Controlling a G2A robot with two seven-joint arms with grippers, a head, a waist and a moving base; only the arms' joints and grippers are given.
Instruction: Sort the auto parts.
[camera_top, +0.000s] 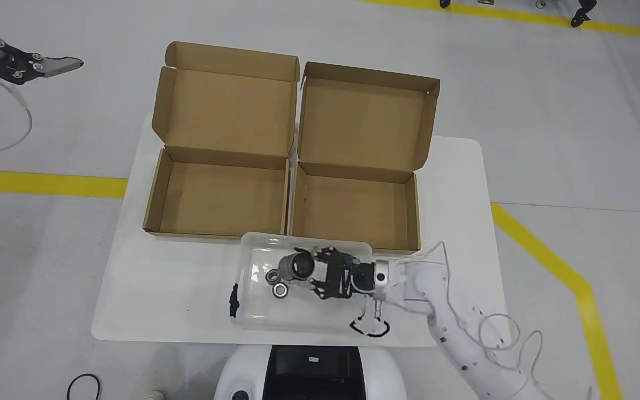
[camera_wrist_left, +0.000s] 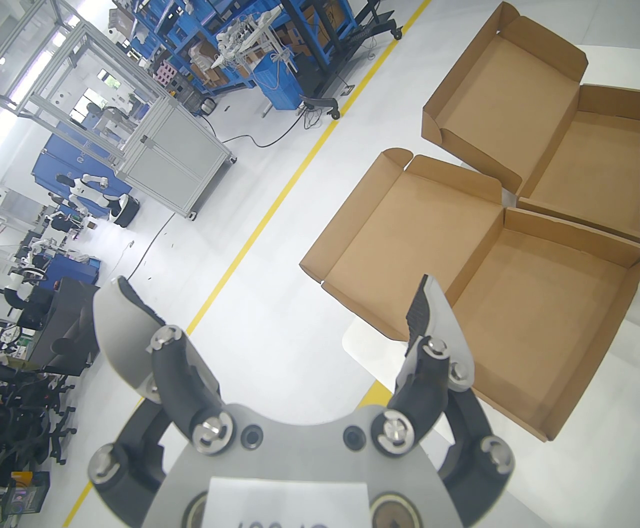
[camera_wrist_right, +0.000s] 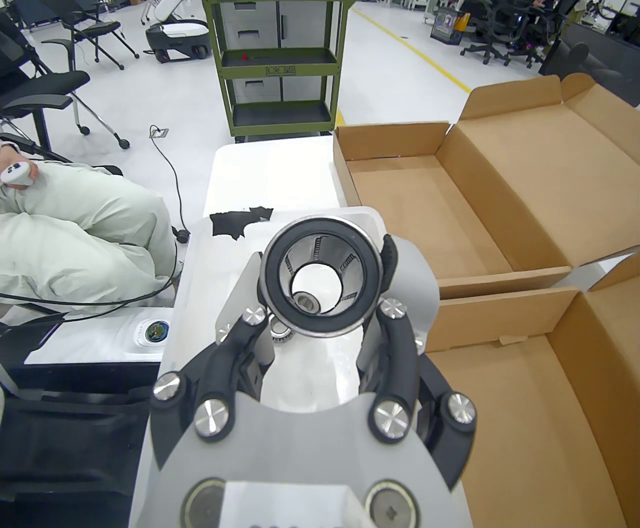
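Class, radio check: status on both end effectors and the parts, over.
Right end effector shut on bearing over tray. Left end effector open, off table. Boxes open; nothing in the way.

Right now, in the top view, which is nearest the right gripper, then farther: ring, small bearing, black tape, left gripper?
1. Ring, held in the right gripper.
2. Small bearing, in the tray.
3. Black tape, at the tray's edge.
4. Left gripper, far off the table.

The right arm (camera_top: 455, 325) is white and segmented, with thin white cables (camera_top: 500, 318) looping off it. Left gripper (camera_wrist_left: 272, 295) and right gripper (camera_wrist_right: 322, 262) alike have grey metal plates (camera_wrist_left: 300, 450), black linkages (camera_wrist_left: 175, 370), silver slotted screws (camera_wrist_left: 212, 431) and pale fingers (camera_wrist_left: 112, 322) faced with black ribbed pads (camera_wrist_left: 416, 310).
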